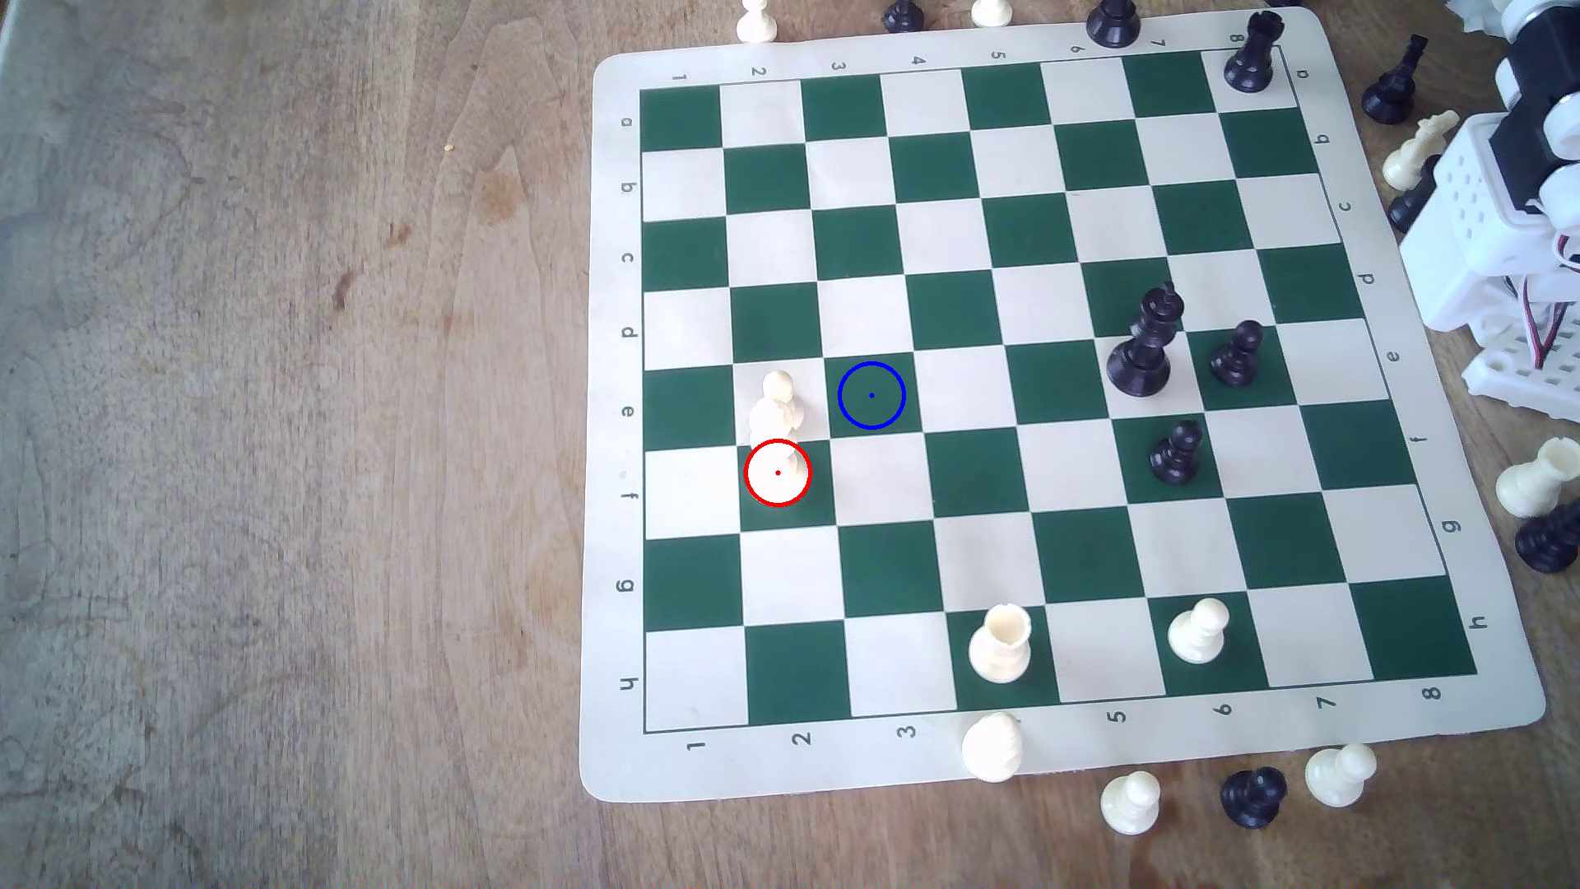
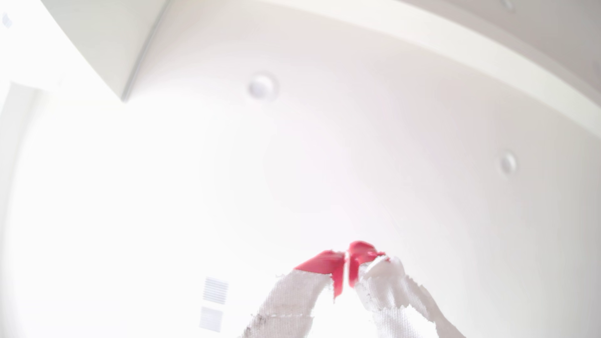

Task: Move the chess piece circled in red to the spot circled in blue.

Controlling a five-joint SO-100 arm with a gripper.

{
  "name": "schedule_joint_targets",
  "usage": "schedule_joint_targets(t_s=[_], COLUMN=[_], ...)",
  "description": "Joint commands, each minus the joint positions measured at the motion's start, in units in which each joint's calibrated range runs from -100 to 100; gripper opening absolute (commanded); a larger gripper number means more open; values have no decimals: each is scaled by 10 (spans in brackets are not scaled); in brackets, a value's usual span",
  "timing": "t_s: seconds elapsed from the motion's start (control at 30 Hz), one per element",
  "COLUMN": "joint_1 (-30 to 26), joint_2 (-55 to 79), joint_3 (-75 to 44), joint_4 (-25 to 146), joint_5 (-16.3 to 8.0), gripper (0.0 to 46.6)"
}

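Observation:
The chess piece (image 1: 777, 427) is cream-white, with a wide round base under the red ring and a rounded ridged top. It stands upright on a dark green square near the exterior view's left side of the board. The spot (image 1: 871, 395) is the dark green square with the blue ring and dot, one square diagonally up and to the right of it, with nothing on it. In the wrist view my gripper (image 2: 346, 260) points up at a white ceiling, its red tips touching, shut with nothing held. The arm's white base (image 1: 1505, 256) sits at the exterior view's right edge, far from the piece.
On the green and cream board (image 1: 1060, 744) stand a tall black piece (image 1: 1146, 346), two black pawns (image 1: 1237, 355) (image 1: 1176, 453), a black rook (image 1: 1251, 53), a cream cup-topped piece (image 1: 1000, 645) and a cream pawn (image 1: 1199, 631). Loose pieces ring the board's edges.

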Motion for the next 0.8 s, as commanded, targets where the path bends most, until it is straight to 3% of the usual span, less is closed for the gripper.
schedule_joint_targets(t_s=[0.0, 0.27, 0.4, 0.57, 0.77], joint_1=[-10, -55, -109, -123, -131], joint_2=[-4, -4, -3, -2, 66], joint_3=[8, 9, 9, -5, -141], joint_4=[0, 283, 479, 754, 1056], joint_5=[-2, -6, -2, -11, -32], gripper=[10, 2, 1, 1, 7])
